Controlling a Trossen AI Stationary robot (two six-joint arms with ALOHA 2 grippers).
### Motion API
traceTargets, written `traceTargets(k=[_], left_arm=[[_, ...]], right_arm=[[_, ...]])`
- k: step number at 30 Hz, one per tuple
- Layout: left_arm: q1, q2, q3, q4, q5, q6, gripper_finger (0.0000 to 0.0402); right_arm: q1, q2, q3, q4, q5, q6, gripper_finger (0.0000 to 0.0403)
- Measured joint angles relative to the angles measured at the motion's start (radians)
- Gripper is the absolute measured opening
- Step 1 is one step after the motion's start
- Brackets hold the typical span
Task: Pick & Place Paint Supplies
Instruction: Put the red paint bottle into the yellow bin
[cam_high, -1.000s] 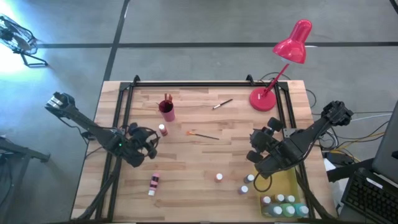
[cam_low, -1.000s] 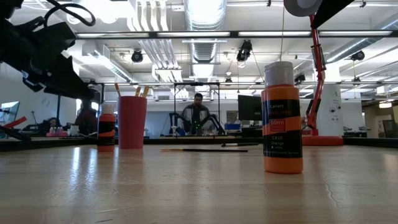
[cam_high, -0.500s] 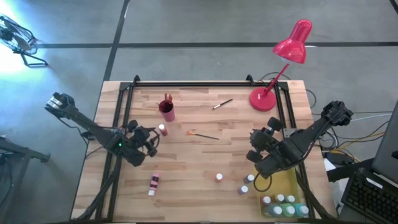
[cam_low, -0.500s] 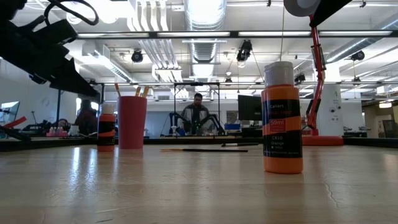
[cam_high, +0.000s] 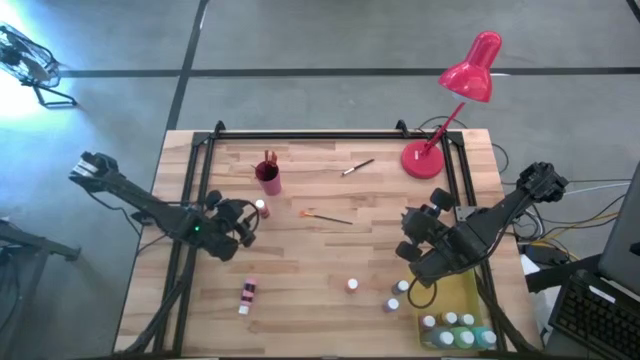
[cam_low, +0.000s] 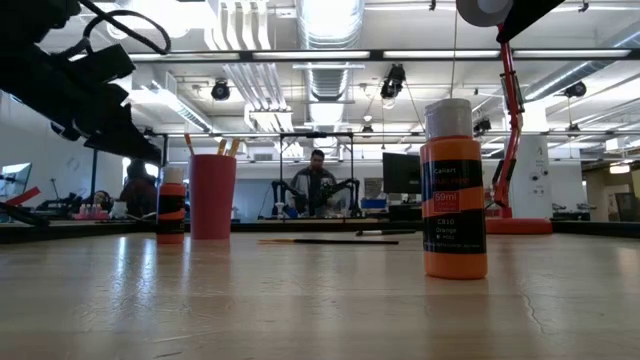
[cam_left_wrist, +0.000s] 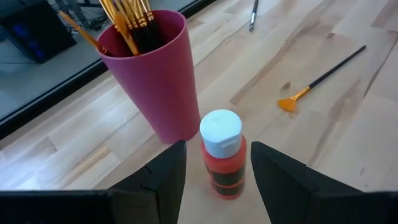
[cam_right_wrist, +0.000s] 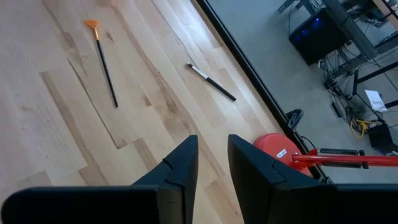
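The left claw (cam_left_wrist: 214, 165) is sitting left of centre in the high view, fingers part open and pointed at a white-capped red bottle (cam_left_wrist: 222, 152) that is standing upright just beside a pink cup (cam_left_wrist: 152, 74) holding brushes (cam_left_wrist: 127, 18); the fingers are still short of the bottle, not yet pinching it. An orange-tipped brush (cam_left_wrist: 320, 78) is lying on the tabletop (cam_left_wrist: 348, 143) farther off, and a dark brush (cam_left_wrist: 254, 12) beyond it. The right claw (cam_right_wrist: 213, 168) is hanging over the right side of the high view, fingers slightly parted with a narrow gap, holding nothing. Beyond it the red lamp's base (cam_right_wrist: 277, 149) is showing. In the high view, a pink bottle (cam_high: 246, 295) is lying at lower left, a small bottle (cam_high: 352, 286) is standing at lower centre, two more (cam_high: 398, 295) are standing just beside the yellow tray (cam_high: 462, 298), and several white-capped bottles (cam_high: 458, 330) are sitting in the tray at lower right. In the low view an orange bottle (cam_low: 453, 190) is standing upright right of centre.
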Motion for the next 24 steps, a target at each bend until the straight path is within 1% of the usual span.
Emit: traceTargets(k=[7, 14, 24], left_arm=[[0.018, 0.029, 0.0, 0.014, 0.002, 0.001, 0.0186], [0.034, 0.077, 0.0, 0.055, 0.006, 0.006, 0.0186], [0.067, 0.14, 0.0, 0.095, 0.012, 0.007, 0.0186]], right_arm=[[0.0, 0.0, 0.0, 0.003, 0.0, 0.0, 0.0105], [0.0, 0.0, 0.0, 0.007, 0.0, 0.0, 0.0114], [0.0, 0.0, 0.0, 0.01, 0.0, 0.0, 0.0087]])
